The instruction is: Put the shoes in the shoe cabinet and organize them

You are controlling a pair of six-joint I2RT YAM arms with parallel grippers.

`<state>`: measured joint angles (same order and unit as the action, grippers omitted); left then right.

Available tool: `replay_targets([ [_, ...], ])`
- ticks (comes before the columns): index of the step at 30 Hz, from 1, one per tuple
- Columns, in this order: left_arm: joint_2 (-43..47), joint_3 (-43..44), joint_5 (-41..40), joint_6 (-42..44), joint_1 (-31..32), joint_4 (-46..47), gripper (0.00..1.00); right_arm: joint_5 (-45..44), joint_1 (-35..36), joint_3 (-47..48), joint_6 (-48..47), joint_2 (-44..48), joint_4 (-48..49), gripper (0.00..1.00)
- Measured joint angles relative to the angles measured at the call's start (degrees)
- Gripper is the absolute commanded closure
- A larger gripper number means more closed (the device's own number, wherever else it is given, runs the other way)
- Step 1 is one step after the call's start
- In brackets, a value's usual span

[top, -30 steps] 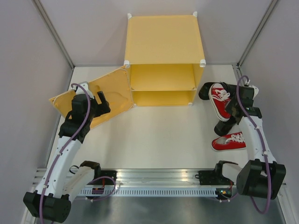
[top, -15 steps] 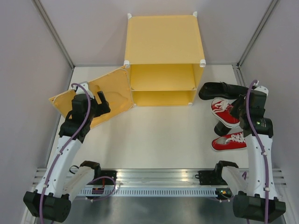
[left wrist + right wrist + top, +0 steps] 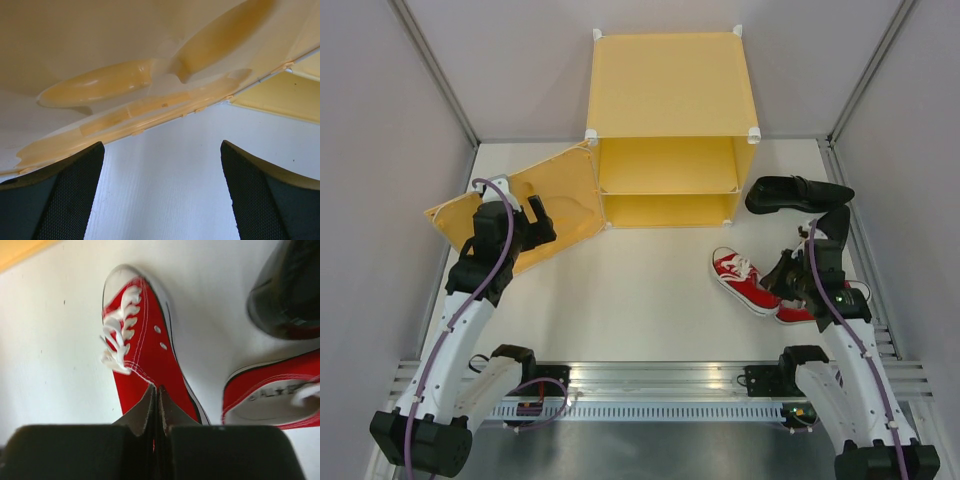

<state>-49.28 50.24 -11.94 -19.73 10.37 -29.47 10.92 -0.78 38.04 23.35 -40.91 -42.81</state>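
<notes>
Red sneaker point(image 3: 145, 350) pinched at heel by your right claw point(image 3: 156, 390); left claw point(image 3: 161, 165) apart. Next: carry it ahead-left into cabinet point(image 3: 670, 100).

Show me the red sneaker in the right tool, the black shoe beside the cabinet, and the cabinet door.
red sneaker point(image 3: 145, 360): right wrist view, red upper.
black shoe point(image 3: 798, 193): top view, its middle.
cabinet door point(image 3: 570, 185): top view, inner face.

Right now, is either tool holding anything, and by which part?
The right tool is shut on a red sneaker, pinching the rim at its heel end. The left tool is open by the cabinet door, holding nothing.
</notes>
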Motion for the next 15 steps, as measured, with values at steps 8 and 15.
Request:
replay_targets([
  [8, 0.00, 0.00, -0.02, 0.00, 0.00, 0.00, 0.00, -3.65, 17.42, -6.97, 8.09, -0.96, 4.76, 0.83],
  [15, 0.00, 0.00, -0.04, 0.00, 0.00, -0.02, 0.00, -10.45, 26.84, -6.99, 12.63, -5.27, 5.07, 0.64],
])
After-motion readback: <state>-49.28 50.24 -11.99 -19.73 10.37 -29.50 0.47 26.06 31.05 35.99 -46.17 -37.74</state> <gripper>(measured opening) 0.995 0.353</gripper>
